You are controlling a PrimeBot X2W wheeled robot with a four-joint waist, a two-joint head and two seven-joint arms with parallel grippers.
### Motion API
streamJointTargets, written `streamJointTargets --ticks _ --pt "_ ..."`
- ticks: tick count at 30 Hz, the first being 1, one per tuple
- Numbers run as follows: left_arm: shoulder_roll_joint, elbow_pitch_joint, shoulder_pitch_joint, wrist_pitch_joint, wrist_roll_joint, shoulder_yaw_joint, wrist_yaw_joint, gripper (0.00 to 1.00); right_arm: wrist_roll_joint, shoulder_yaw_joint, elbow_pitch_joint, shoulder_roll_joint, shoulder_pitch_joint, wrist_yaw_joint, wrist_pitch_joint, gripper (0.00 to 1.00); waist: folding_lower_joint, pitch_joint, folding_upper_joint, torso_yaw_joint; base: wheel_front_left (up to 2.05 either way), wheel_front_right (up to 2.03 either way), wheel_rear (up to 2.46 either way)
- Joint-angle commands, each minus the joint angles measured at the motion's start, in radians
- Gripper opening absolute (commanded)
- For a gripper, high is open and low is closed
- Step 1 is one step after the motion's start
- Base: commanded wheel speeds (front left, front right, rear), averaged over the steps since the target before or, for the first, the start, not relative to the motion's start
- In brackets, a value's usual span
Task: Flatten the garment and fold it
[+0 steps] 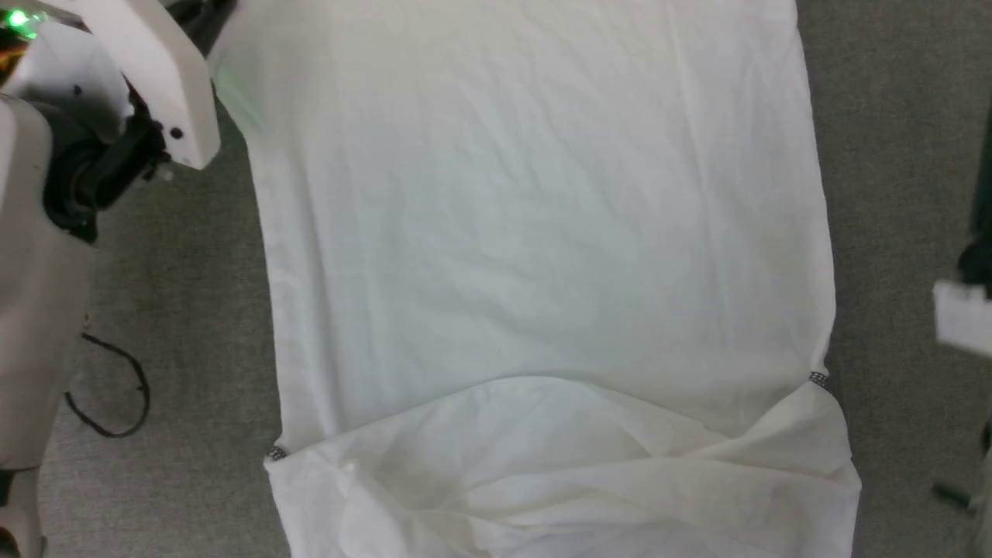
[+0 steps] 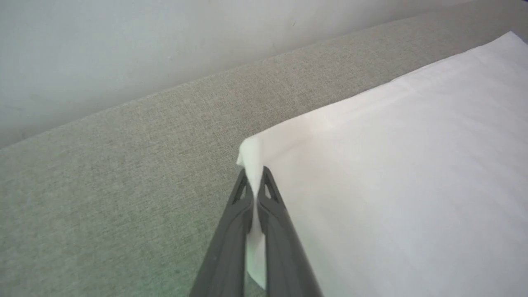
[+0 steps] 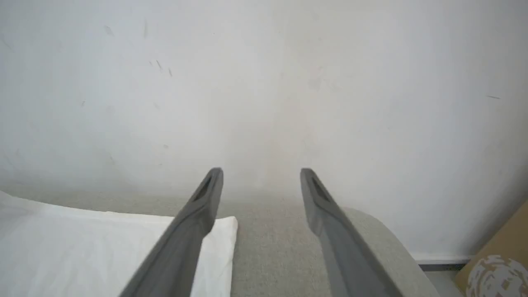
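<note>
The garment [image 1: 535, 256], a thin white shirt, lies spread flat on a grey fabric surface [image 1: 186, 310] in the head view. Its sleeves are folded across the near end, with zigzag seams [image 1: 818, 378] showing at both sides. In the left wrist view my left gripper [image 2: 255, 175] is shut on a far corner of the garment [image 2: 392, 173], pinching a small peak of cloth. My right gripper [image 3: 260, 173] hovers open above the surface, just beside the garment's other far corner [image 3: 123, 247], with nothing between its fingers.
My pale left forearm [image 1: 147, 70] reaches in at the upper left of the head view. A black cable loop [image 1: 116, 395] lies on the surface at the left. A white wall [image 3: 264, 82] rises behind the surface's rounded end. A cardboard box [image 3: 499, 264] stands to the right.
</note>
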Motion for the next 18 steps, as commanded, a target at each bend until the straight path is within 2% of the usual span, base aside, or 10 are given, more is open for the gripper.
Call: streamJointTargets --ticks 1,3,6,8,12,18 --pt "-0.007 0.004 0.014 -0.010 0.000 -0.002 -0.004 0.00 -0.010 0.007 -0.019 -0.007 -0.048 -0.001 0.013 1.00 -0.0001 -0.042 0.0000 0.018 0.00 0.00 0.00" --pt "-0.023 0.012 0.024 -0.029 -0.012 -0.001 -0.004 0.00 0.001 0.025 -0.042 -0.038 -0.162 -0.001 0.077 1.00 -0.0001 -0.066 0.0000 0.027 0.00 0.00 0.00" --pt "-0.045 0.014 0.036 -0.047 -0.029 0.000 -0.004 0.00 0.064 0.033 0.013 -0.077 -0.340 -0.001 0.191 1.00 -0.0001 -0.087 0.0000 0.042 0.00 0.00 0.00" --pt "-0.053 0.012 0.038 -0.057 -0.030 -0.003 -0.004 0.00 0.099 0.042 0.096 -0.099 -0.444 -0.001 0.265 1.00 -0.0001 -0.091 0.0000 0.052 0.00 0.00 0.00" --pt "-0.066 0.008 0.035 -0.061 -0.033 -0.012 -0.004 0.00 0.138 0.045 0.311 -0.091 -0.616 -0.001 0.406 1.00 -0.0001 -0.079 0.0000 0.077 0.00 0.00 0.00" --pt "-0.089 0.000 0.011 -0.063 -0.031 -0.027 -0.003 0.00 0.056 0.015 0.609 -0.063 -0.767 -0.001 0.574 1.00 -0.0001 -0.033 0.0000 0.114 0.00 0.00 0.00"
